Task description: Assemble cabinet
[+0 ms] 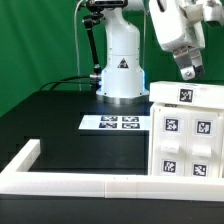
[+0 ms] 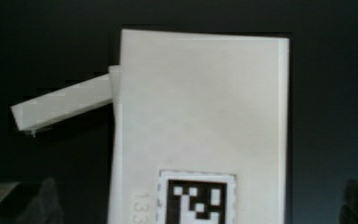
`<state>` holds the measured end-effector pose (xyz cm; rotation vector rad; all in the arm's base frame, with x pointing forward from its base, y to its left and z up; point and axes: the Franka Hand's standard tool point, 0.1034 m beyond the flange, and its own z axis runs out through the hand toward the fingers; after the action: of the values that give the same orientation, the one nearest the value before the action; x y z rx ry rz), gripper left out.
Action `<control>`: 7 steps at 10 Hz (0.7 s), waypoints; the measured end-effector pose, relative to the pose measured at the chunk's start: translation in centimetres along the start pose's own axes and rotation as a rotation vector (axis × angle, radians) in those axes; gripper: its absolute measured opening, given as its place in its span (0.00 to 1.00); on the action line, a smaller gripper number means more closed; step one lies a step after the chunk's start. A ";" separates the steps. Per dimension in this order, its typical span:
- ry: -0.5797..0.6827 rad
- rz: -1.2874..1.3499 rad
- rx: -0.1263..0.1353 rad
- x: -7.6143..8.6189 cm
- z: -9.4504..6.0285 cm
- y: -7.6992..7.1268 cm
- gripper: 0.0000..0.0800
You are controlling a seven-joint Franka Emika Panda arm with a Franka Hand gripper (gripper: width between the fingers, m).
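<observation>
Where a black table [image 1: 50, 115] stands before a green backdrop, the cabinet [image 1: 185, 140] sits at the exterior view's right, toward the near edge. It is a tall white box standing upright. The side facing the camera carries four black-and-white square markers in two rows, and a fifth marker lies on its top.

The robot's white base [image 1: 120, 65] stands at the far middle of the table. Its arm reaches in from the upper right and ends in the gripper [image 1: 187, 73]. The gripper hangs just above the cabinet's top, pointing down, apart from it.

In the wrist view the cabinet [image 2: 202, 110] fills the middle as a plain white panel with one marker at its end. The dark fingers [image 2: 30, 200] show blurred at both outer edges of the picture, well clear of the panel on either side, so the pincer is spread wide and holds nothing. A narrow white piece [image 2: 69, 103] slants away from one side edge of the cabinet; what it is cannot be told.

The marker board [image 1: 115, 123] lies flat on the table, just beside the cabinet on the exterior view's left. A low white border frame [image 1: 60, 182] runs along the near edge and turns up the left side.
</observation>
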<state>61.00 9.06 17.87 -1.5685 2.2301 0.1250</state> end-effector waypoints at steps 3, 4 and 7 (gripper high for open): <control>0.008 -0.471 -0.036 0.1 0.0 0.2 1.00; 0.009 -0.624 -0.038 0.0 -0.2 0.0 1.00; -0.007 -1.012 -0.130 -1.3 -0.5 0.4 1.00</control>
<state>60.86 10.16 18.73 -2.5340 1.2008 -0.0237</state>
